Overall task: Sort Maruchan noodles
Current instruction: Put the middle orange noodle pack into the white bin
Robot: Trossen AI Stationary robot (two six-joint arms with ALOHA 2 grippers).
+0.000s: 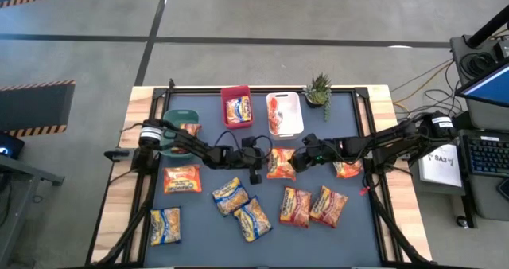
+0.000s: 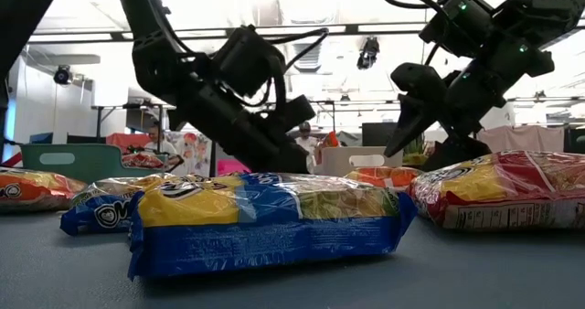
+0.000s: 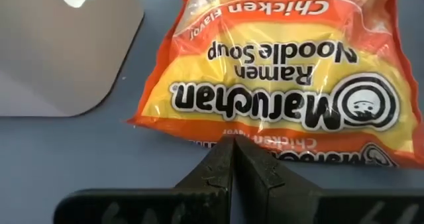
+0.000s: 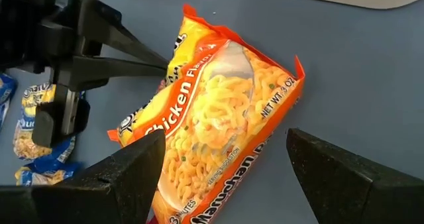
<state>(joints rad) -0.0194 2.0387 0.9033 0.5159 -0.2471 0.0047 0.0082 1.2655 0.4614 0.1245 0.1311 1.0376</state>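
Orange chicken packet is lying between grippers: left gripper pinched empty at nine o'clock, right gripper gaping, straddling. Light, crinkly, slippery, likely; grip mid-body.

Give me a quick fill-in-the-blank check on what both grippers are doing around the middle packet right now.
1. The left gripper has its fingers ____.
2. The right gripper has its fingers ____, one on each side of the orange chicken packet.
3. The orange chicken packet lies on the table ____ the two grippers.
4. The red bin holds ____ packet.

Missing words: shut; open; between; one
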